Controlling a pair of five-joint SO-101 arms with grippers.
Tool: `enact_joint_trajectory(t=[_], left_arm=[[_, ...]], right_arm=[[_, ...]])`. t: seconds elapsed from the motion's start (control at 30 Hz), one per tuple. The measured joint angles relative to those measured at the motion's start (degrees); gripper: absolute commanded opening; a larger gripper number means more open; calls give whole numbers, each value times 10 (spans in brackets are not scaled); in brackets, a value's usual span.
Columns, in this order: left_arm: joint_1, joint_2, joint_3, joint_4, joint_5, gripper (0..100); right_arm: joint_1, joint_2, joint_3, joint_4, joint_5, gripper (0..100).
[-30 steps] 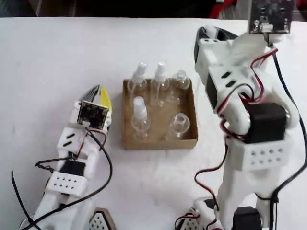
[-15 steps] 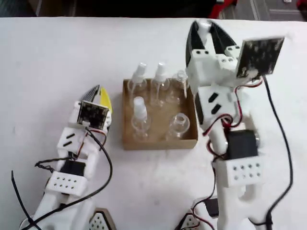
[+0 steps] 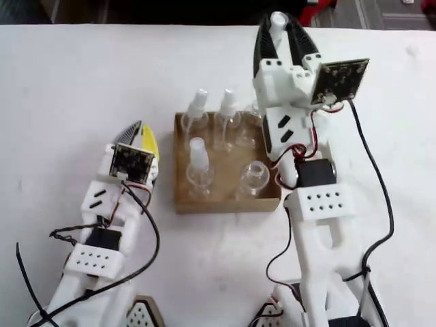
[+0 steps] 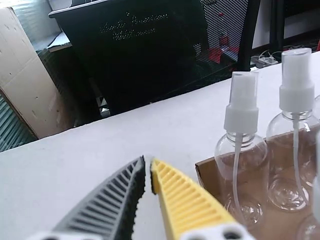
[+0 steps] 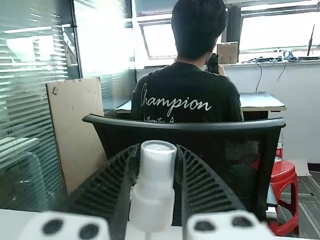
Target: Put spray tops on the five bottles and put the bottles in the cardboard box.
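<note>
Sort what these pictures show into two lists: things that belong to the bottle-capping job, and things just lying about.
Job in hand:
cardboard box
three capped bottles in it
two uncapped bottles in it
spray top, between the jaws of the right gripper
left gripper, jaws shut, beside the box

Just lying about, in the room behind:
black mesh chair
cardboard sheet
red stool

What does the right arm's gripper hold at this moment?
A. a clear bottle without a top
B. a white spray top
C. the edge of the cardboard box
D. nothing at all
B: in the right wrist view, the right gripper is closed on a white spray top, which stands upright between its two black fingers.
</note>
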Motion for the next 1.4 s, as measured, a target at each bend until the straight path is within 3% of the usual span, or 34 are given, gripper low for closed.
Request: enact_joint_trajectory(t=[0.37,0.83,1.03,1.4], left_arm=[[0,0,1,-23,0,24],[0,0,1,-23,0,24],[0,0,1,-23,0,24],[0,0,1,-23,0,24]], right_arm=[[7,-1,108,-155,0,15],[18,-1,120,-164,-3,15],[20,5,120,-164,-77,15],[55,37,120,-182,-87,15]])
